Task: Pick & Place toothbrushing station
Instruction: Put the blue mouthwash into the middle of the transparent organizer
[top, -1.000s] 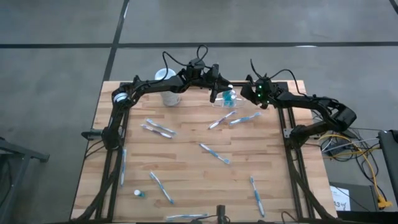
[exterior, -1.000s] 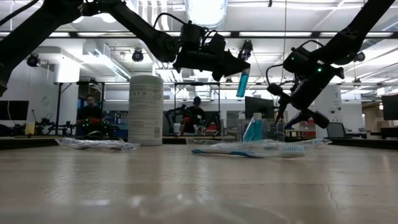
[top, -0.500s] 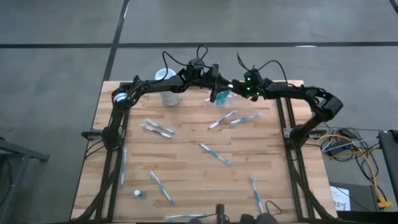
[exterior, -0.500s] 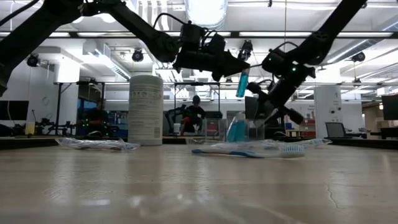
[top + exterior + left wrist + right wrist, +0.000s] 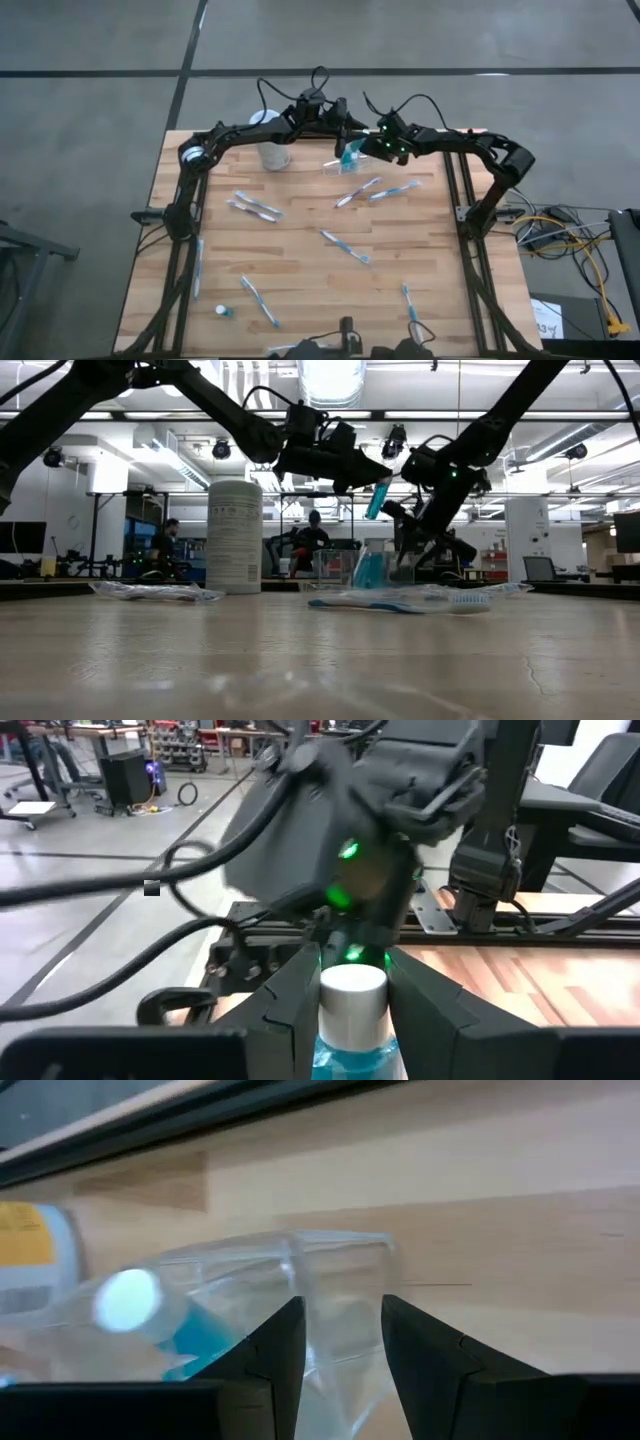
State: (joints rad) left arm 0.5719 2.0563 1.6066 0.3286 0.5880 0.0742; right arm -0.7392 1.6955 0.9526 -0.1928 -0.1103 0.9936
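The toothbrushing station is a small clear plastic holder [image 5: 338, 166] at the table's far middle; it also shows in the low view [image 5: 372, 567] and the right wrist view [image 5: 330, 1295]. A blue bottle with a pale cap [image 5: 135, 1310] shows through its walls. My right gripper [image 5: 370, 152] is part open around the holder's right side. My left gripper [image 5: 343, 140] hangs just above the holder and is shut on a second small blue bottle [image 5: 376, 498] with a white cap. A white cylinder [image 5: 271, 140] stands to the left. My left gripper pinches the blue bottle between its two fingers by the white cap [image 5: 352, 988]. The bottle hangs tilted below the gripper, clear of the table and above the holder. My right gripper has a clear wall section of the holder [image 5: 340, 1305] between its two fingers, coming slanting down from the table's right. I cannot tell whether the holder's base rests on the wood.
Several blue-and-white toothbrushes lie scattered on the wood, two of them [image 5: 358, 191] [image 5: 393, 189] just in front of the holder and others [image 5: 345, 246] [image 5: 255, 207] nearer the middle. People sit in the room behind [image 5: 315, 540].
My right gripper has gone toward the table's left, up to my left gripper, and the clear holder with the bottle in it has moved left along with it. The bottle in my left gripper has tipped from upright to slanted.
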